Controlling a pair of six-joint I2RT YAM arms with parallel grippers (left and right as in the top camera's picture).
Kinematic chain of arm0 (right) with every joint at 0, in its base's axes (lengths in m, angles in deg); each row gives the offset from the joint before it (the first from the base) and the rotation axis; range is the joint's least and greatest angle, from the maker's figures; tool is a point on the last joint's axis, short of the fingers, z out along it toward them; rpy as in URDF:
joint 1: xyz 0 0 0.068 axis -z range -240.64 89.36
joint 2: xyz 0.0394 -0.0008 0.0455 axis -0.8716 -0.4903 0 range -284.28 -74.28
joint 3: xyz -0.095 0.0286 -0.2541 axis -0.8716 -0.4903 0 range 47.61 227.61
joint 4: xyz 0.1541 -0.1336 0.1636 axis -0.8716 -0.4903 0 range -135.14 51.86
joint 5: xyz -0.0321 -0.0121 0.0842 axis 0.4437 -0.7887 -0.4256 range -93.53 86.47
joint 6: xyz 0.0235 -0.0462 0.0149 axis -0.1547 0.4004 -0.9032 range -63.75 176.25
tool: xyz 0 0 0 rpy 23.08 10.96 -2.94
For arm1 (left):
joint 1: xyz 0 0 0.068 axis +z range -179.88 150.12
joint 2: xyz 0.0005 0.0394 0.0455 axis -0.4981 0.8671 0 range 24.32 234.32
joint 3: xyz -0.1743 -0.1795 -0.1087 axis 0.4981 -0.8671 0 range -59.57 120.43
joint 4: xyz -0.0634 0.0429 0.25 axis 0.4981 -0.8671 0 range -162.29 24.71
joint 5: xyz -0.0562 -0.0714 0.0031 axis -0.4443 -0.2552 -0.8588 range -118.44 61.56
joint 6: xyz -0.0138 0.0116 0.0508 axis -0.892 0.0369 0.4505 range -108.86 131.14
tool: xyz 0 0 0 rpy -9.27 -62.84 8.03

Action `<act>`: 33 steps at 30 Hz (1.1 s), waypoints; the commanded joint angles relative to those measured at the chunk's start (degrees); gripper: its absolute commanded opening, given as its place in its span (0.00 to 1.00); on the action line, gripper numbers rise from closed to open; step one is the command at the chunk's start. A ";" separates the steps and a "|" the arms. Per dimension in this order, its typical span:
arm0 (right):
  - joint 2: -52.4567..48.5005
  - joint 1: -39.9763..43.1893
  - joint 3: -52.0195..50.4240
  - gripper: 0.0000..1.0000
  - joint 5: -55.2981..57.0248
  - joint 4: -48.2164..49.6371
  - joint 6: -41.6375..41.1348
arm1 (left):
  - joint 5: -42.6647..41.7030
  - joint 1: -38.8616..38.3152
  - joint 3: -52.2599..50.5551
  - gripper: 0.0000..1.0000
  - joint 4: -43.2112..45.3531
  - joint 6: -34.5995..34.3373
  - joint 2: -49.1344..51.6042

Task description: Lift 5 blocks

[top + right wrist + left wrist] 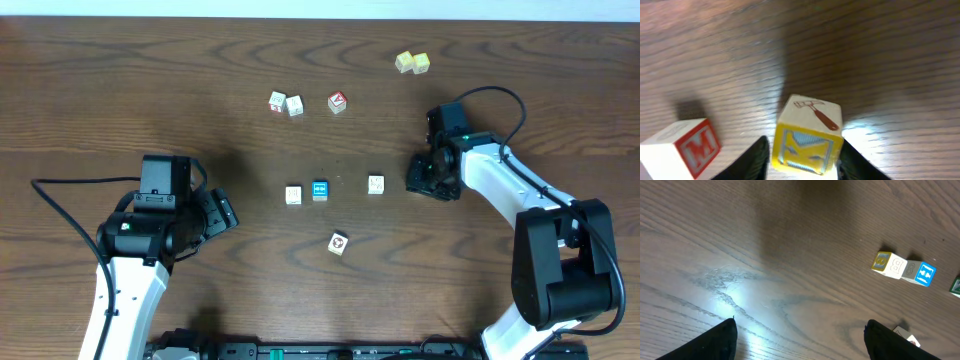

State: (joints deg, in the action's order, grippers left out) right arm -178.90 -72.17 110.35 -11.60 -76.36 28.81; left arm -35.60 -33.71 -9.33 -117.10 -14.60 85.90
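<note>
One yellow block [807, 134], pinched in right claw [804, 161]

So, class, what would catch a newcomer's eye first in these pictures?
The hammer-printed block, with its yellow face, fills the right wrist view, flanked closely on both sides by the right gripper. Overhead, the blue block stands out mid-table beside a cream block. A yellow-green pair sits apart at the upper right.

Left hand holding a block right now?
No, the left wrist view shows the left hand with fingers spread wide and only bare table between them.
</note>
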 commanded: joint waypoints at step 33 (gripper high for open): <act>-0.33 -2.14 6.82 0.48 0.20 -1.07 16.76 | 0.28 0.28 0.87 0.81 0.68 -0.52 0.15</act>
State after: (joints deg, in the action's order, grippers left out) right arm -178.90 -73.37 116.18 -8.50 -78.17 44.96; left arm -35.60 -33.71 -9.33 -116.38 -14.62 85.90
